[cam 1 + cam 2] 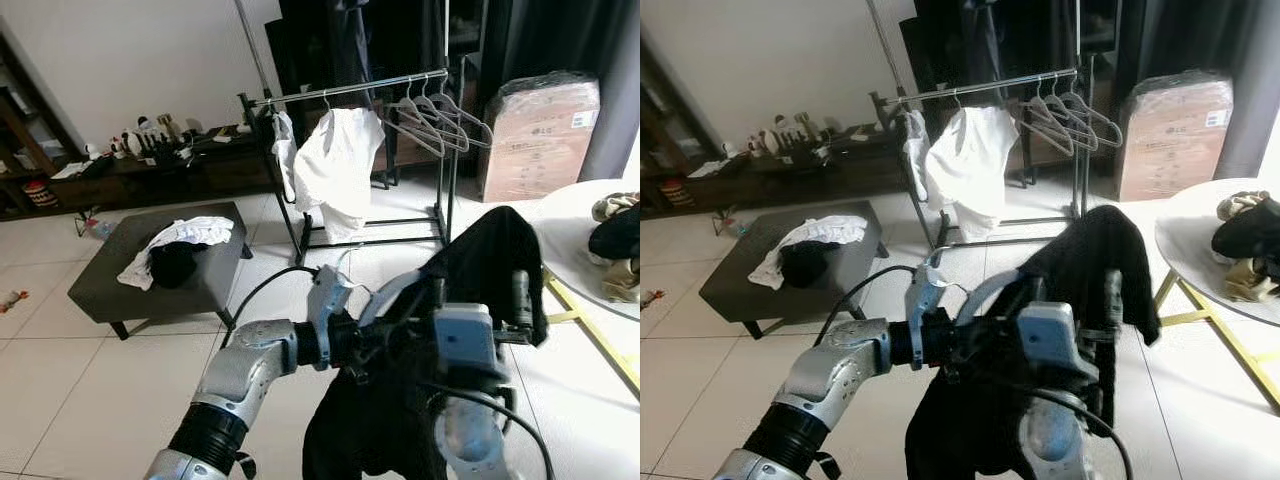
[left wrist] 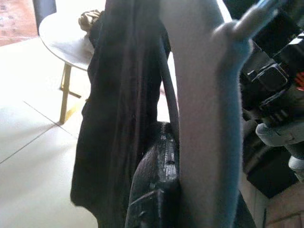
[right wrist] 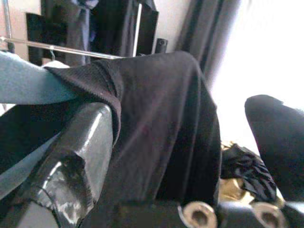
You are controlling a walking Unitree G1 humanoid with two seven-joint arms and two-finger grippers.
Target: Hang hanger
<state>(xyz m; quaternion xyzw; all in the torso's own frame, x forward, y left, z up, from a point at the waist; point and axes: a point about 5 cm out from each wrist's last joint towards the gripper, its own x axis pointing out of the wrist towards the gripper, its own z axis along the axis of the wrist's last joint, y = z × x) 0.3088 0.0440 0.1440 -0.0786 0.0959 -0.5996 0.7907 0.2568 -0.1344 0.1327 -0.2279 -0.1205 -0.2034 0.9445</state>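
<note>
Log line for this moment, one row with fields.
phase: fitting garment onto hanger | left end effector: gripping pale hanger | right end effector: at black garment on hanger | rack: ahead, not reached

Silver jointed left arm [image 1: 245, 365] with black ribbed cuff, black cable.

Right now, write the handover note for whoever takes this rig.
Left gripper: shut on the hanger, near its hook.
Right gripper: at the hanger's far end under the black garment; fingers open.
Done: garment partly draped on the hanger, held by the left gripper only.
Left: finish fitting the garment, walk to the clothes rack ahead, which holds a white shirt and empty hangers, and hook it on.
</note>
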